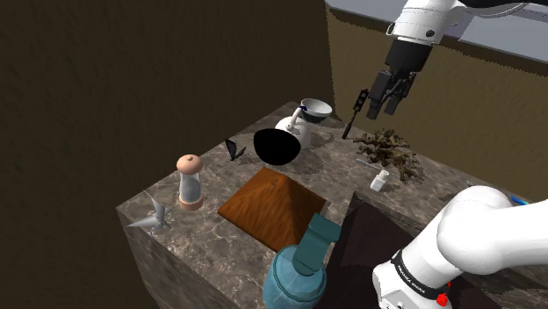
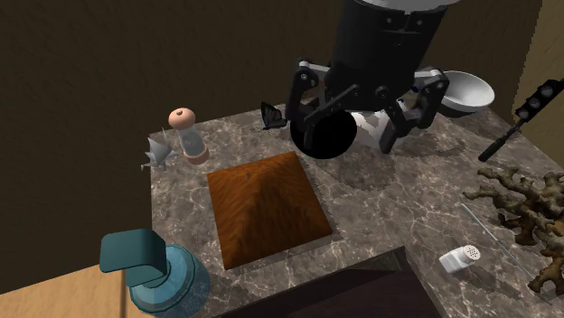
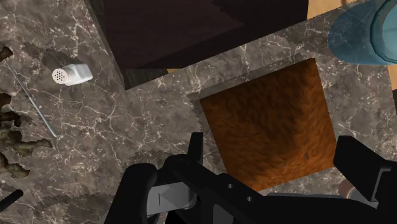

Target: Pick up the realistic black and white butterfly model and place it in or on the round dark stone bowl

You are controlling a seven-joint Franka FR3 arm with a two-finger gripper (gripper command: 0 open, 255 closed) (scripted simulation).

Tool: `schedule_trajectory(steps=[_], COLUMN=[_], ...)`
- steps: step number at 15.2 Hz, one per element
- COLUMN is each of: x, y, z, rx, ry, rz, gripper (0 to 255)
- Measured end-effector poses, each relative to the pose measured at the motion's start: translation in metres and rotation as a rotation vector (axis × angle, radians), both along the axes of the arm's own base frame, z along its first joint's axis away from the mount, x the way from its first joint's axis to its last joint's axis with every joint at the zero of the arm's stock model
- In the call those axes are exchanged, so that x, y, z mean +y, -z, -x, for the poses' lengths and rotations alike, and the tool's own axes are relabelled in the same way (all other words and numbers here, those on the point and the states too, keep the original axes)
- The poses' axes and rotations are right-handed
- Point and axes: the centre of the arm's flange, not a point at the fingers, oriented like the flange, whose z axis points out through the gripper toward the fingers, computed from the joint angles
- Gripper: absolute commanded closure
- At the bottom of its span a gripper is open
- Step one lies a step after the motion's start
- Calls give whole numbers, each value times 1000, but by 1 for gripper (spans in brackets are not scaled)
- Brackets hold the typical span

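Here the pincer (image 1: 384,107) hangs high above the table (image 1: 215,180), with its two black fingers spread wide apart and nothing between them. In the wrist view the brown square board (image 3: 270,121) lies below them. The small dark butterfly (image 1: 234,150) stands on the marble table near its edge. It is just beside the round black bowl (image 1: 277,147), at the shoulder view's left of it. A white jug (image 1: 297,127) stands behind the bowl.
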Motion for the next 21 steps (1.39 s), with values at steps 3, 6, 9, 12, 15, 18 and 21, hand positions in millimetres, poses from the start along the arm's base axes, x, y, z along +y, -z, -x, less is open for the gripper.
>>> schedule_trajectory(steps=[3,6,9,12,15,18,21], x=[10,37,62,86,113,128,148], y=[10,30,53,71,96,120,141], z=[-6,-27,-47,-70,-94,-120,-148], rx=[0,0,-2,-3,-4,-6,-7], ry=[25,84,148,213,277,343,406], rz=[7,22,38,54,70,86,102], gripper=[0,0,0,0,0,0,0])
